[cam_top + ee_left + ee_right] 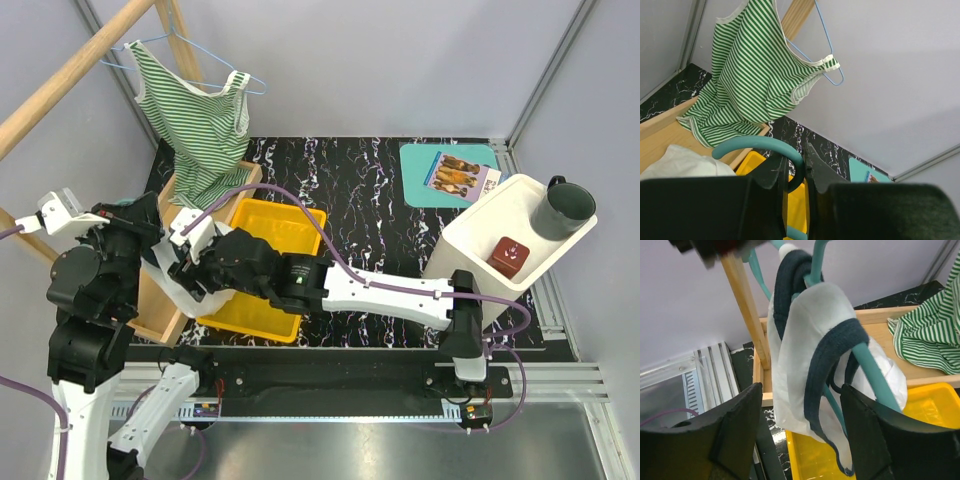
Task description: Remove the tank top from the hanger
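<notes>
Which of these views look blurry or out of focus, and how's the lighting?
Left wrist: the left fingers, closed on the hanger, are dark and soft-edged; the striped top is sharp. Right wrist: the right fingers are blurred too, the white tank top crisp. Top external: evenly lit and sharp.

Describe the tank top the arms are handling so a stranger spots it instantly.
Find the wooden rack on the left. Low in front of it, a teal hanger sits in the left gripper. The tank top on it is white with navy trim, unlike the green-striped top hanging higher.
</notes>
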Available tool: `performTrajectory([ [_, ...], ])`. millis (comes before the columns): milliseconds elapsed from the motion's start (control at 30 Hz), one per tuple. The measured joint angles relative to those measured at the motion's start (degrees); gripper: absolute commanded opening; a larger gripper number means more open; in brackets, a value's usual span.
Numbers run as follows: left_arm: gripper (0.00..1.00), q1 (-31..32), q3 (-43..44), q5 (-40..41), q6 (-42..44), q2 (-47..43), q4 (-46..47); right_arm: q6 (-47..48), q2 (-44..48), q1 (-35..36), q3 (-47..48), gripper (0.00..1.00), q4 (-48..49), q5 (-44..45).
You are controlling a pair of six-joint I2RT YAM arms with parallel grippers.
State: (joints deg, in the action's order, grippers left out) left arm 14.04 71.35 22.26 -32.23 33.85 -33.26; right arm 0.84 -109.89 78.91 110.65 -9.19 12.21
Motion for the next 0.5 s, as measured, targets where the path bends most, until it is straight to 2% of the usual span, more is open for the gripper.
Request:
performTrajectory([
  [267, 0.0, 0.0, -0.15, -0.15, -0.63, -0.57, -0.09, 0.68, -0.57, -0.07, -4.59, 0.67, 5.97, -0.83],
  [333, 0.0, 0.0, -0.15, -0.35, -0.85, -0.87, -0.07, 1.03, -0.57, -0.07, -5.35, 0.62, 7.74, -0.81],
  [467, 0.0, 0.0, -0.15, -0.52, -1.4, -1.92, -0.15, 1.84, -0.57, -0.07, -6.99, 0.43, 12.41, -0.76],
  [500, 0.0, 0.0, -0.15, -0.52, -1.49, -2.19, -0.24, 1.9, -0.57, -0.07, -7.65, 0.29, 13.94, -0.66],
])
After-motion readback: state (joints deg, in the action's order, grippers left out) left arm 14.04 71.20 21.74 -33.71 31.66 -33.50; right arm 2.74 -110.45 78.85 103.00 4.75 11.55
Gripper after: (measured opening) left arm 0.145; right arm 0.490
